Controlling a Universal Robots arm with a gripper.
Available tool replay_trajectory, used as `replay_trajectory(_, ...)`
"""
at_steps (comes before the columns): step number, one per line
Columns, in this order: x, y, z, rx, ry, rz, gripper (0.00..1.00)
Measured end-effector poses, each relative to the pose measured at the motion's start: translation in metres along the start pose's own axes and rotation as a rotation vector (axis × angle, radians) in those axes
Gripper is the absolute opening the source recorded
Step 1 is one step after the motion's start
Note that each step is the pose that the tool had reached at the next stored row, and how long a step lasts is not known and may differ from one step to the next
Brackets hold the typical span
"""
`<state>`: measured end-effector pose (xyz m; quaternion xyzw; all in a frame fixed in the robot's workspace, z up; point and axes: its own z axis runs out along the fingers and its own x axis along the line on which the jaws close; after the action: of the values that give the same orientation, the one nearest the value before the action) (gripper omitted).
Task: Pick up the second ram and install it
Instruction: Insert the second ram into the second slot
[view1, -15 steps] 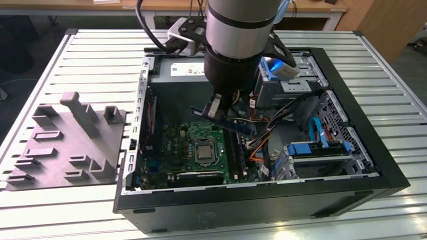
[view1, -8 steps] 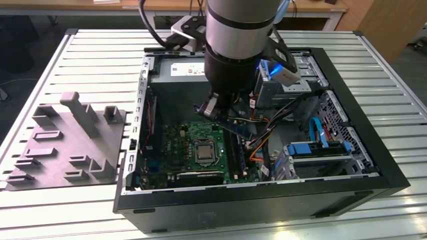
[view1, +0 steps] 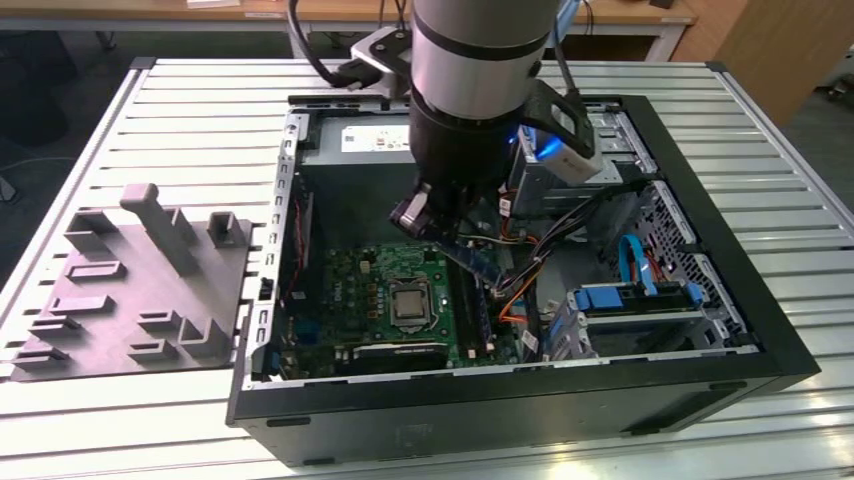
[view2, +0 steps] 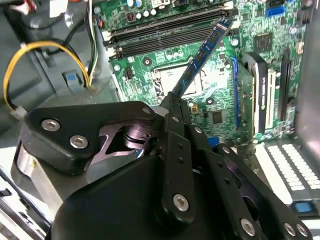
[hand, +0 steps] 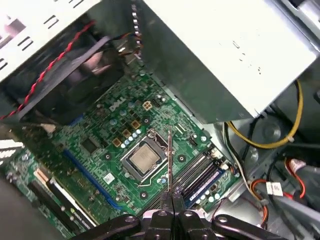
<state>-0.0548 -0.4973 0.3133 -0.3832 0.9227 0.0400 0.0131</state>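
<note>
While the claw (view2: 172, 100) is clenching the second ram (view2: 202, 55) aslant, memory slots (view2: 165, 31) lying just beyond it, misalignment is arguably threatening a jammed, half-seated stick.

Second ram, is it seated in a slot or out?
Out. The gripper holds the second ram tilted above the motherboard, not seated in the memory slots.

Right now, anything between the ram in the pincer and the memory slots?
Nothing. In the second wrist view the second ram, shut in the pincer, slants over open motherboard toward the memory slots.
</note>
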Motion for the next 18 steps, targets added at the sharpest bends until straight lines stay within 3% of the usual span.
replay_trajectory(18, 0.0001, -0.0001, 0.0019, 0.0179, -0.0209, 0.326, 0.11)
